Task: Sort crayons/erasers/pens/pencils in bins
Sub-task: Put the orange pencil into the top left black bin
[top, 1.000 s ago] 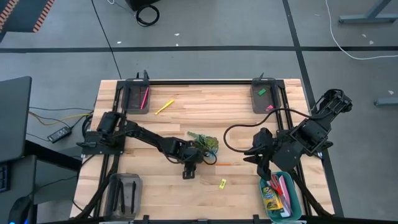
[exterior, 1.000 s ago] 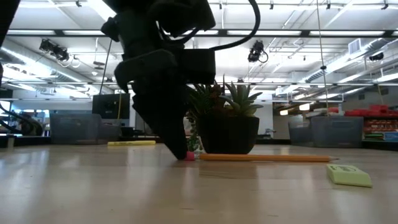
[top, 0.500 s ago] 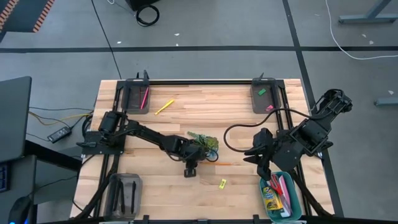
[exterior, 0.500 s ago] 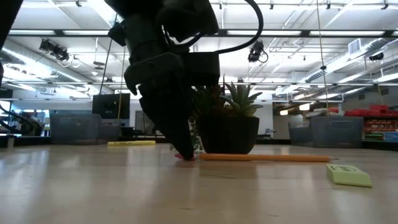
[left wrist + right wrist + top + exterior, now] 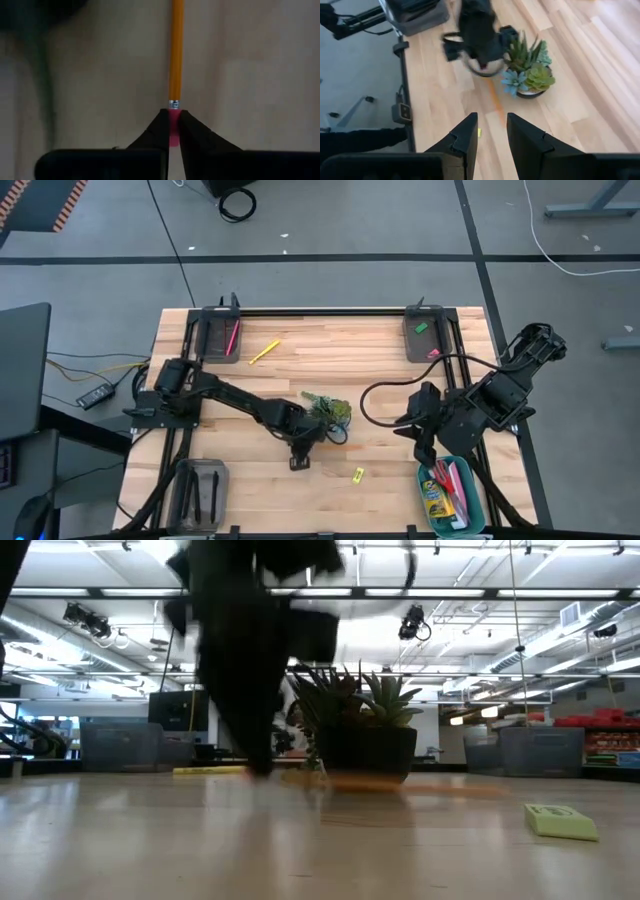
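Note:
An orange pencil (image 5: 175, 50) with a pink rubber end lies in front of the potted plant (image 5: 328, 408), and my left gripper (image 5: 173, 112) is shut on it at mid-table (image 5: 299, 459). My right gripper (image 5: 492, 117) hangs open and holds nothing, just beyond the teal bin (image 5: 478, 502), which holds the crayon box (image 5: 436, 502). A yellow eraser (image 5: 357, 474) and a yellow pencil (image 5: 264, 352) lie loose on the wood. The far-left dark bin (image 5: 215, 340) holds a pink pencil. Erasers lie in the far-right dark bin (image 5: 423, 340), and pens in the near-left translucent bin (image 5: 200, 488). My left gripper pinches the pencil's pink rubber end (image 5: 173, 131) between its two fingertips (image 5: 157, 127). The fingers slant down from the table's left. The shaft runs straight on away from them toward the right. The blur leaves me unable to tell whether it is off the wood.
The plant stands just beyond the held pencil, close to my left gripper. Red-handled scissors (image 5: 447, 480) lie in the teal bin beside the crayon box. Black frame rails run along the table's left and right sides.
My left gripper has shut on the pencil's rubber end, its fingertips closing from either side. It has then shifted a little toward the table's left edge. The gripper and the pencil both blur in the low view, so the pencil is moving with it.

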